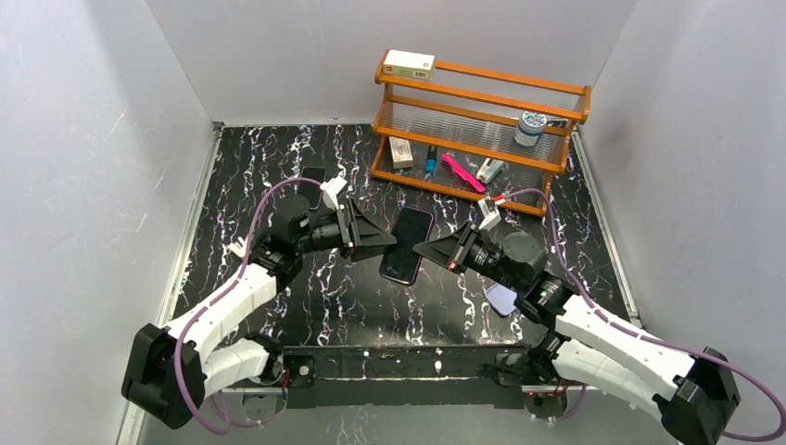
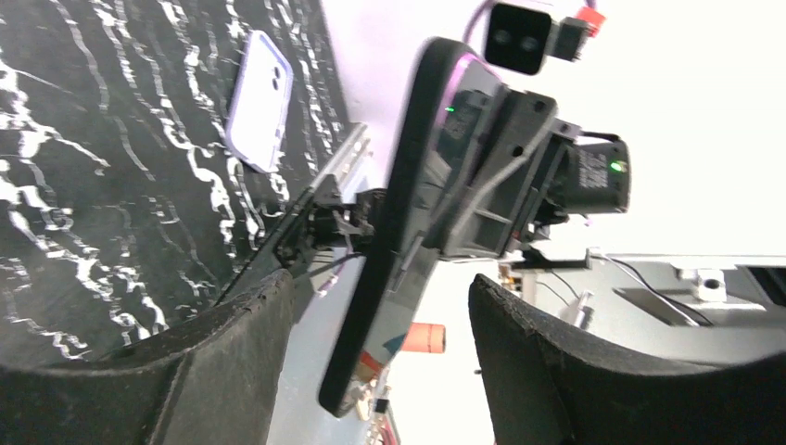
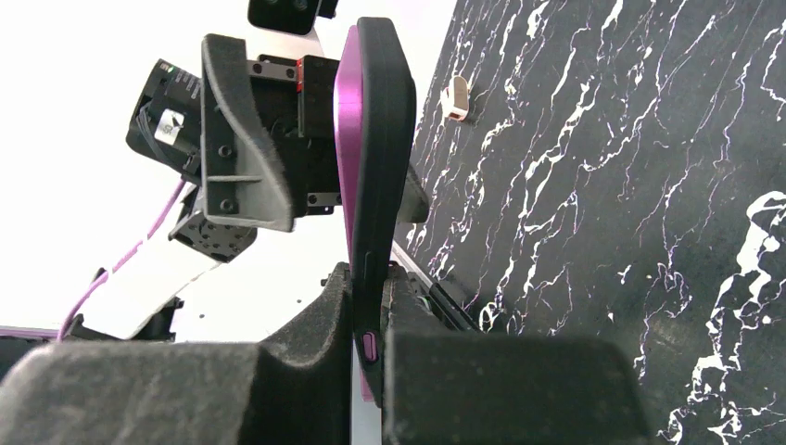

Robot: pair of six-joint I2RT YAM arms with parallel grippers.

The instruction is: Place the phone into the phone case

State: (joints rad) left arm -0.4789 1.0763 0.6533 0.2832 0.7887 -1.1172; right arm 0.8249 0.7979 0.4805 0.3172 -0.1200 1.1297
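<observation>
A black glass-fronted phone (image 1: 406,246) with a purple edge is held up off the table between my two grippers. My right gripper (image 1: 424,250) is shut on its right end; in the right wrist view its fingers (image 3: 278,380) press both faces of the phone (image 3: 375,176). My left gripper (image 1: 386,239) is open, with its jaws on either side of the phone's left end and a gap on each side (image 2: 380,371); the phone (image 2: 394,232) shows edge-on there. The lavender phone case (image 1: 500,298) lies flat on the table, partly under my right arm. It also shows in the left wrist view (image 2: 259,100).
A wooden rack (image 1: 482,97) stands at the back right with a box (image 1: 409,63), a jar (image 1: 530,128) and a pink item (image 1: 462,171). A dark flat object (image 1: 314,175) lies behind my left gripper. White walls enclose the black marbled table (image 1: 278,306).
</observation>
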